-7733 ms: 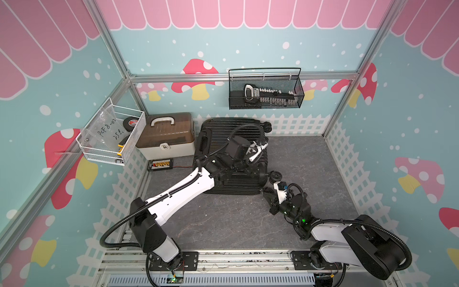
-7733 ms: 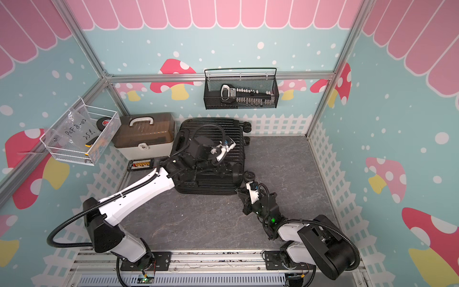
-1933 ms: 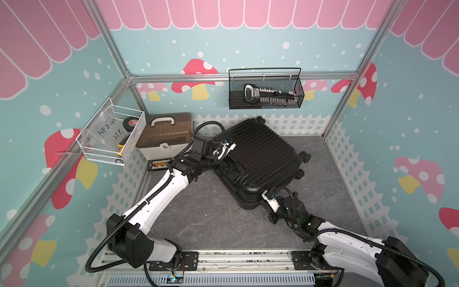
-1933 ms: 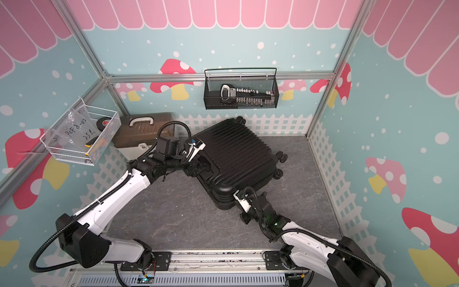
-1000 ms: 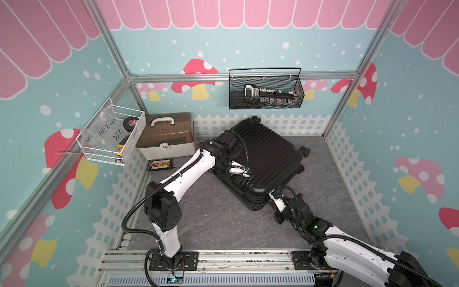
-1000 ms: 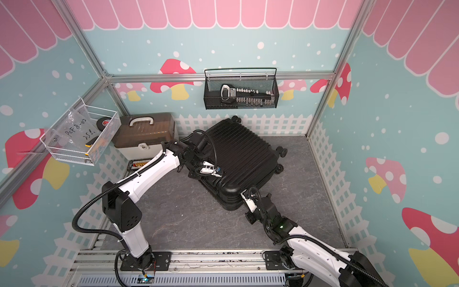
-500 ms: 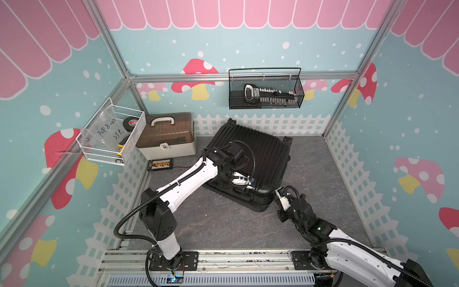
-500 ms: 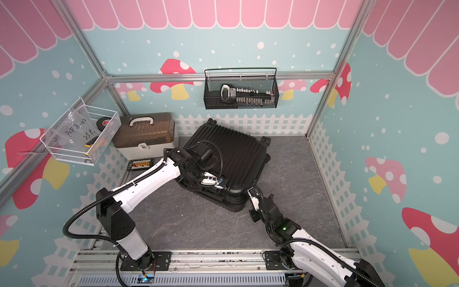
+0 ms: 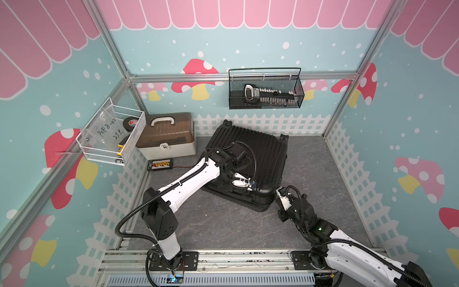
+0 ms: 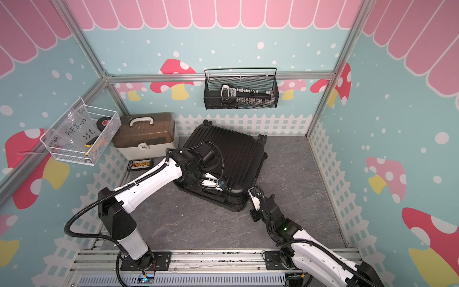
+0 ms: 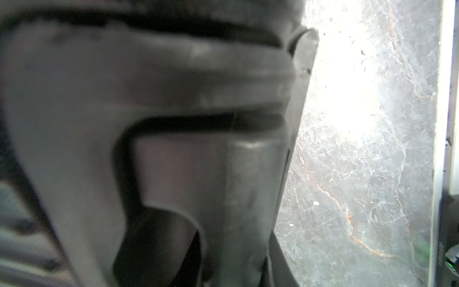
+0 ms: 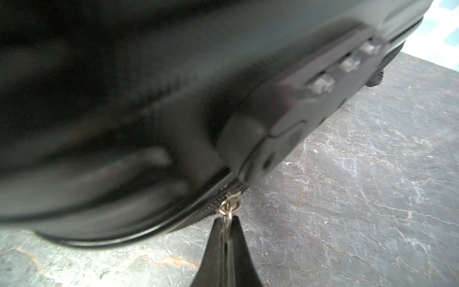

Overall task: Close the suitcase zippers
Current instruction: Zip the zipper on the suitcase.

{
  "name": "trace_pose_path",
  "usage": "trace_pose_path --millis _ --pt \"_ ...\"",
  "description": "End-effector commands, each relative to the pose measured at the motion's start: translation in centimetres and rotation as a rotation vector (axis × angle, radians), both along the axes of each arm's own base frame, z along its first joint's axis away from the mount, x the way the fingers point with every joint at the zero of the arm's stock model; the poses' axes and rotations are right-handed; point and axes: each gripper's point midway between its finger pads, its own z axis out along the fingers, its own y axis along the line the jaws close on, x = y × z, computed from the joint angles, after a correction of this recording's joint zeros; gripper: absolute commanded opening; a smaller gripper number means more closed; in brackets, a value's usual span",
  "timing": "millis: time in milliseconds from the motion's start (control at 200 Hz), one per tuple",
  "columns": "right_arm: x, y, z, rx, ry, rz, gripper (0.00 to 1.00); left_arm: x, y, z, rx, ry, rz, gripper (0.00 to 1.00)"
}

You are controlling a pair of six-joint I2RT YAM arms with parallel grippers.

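- The black suitcase (image 9: 263,154) lies flat with its shells together, angled on the grey floor near the beige toolbox (image 9: 166,146).
- The right gripper (image 12: 228,220) is pinched tight on the silver zipper pull (image 12: 229,205), on the zipper track (image 12: 206,213) at the case's corner nearest the robot.
- The left gripper (image 9: 244,183) sits on the lid by the front edge. Its fingers stand slightly open.
- A clear bag (image 9: 109,129) in the white wire basket (image 9: 131,141) bears handwriting, roughly "PCF 8-02".
- The lock dials (image 12: 345,65) are too blurred to read.
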Motion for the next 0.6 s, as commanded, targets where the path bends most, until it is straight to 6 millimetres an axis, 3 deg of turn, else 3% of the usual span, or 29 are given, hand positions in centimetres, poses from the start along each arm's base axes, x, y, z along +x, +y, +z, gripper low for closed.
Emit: trace_pose_path --millis 0,120,235,445,595 --pt "-0.8 2.5 2.5 0.071 -0.068 0.147 0.00 3.7 -0.4 2.9 -0.073 -0.135 0.157 0.10" --pt "-1.9 3.8 2.4 0.088 -0.047 0.245 0.00 4.4 -0.7 6.0 -0.121 -0.210 0.156 0.10" --pt "-2.7 4.4 2.4 0.097 -0.030 0.301 0.00 5.6 -0.7 7.7 -0.130 -0.270 0.177 0.10" --pt "-4.2 5.3 3.1 0.133 -0.032 0.394 0.00 8.2 -0.6 8.9 -0.126 -0.340 0.298 0.08" --pt "-5.0 6.0 3.5 0.160 -0.030 0.452 0.00 8.8 -1.1 8.8 -0.150 -0.328 0.368 0.08"
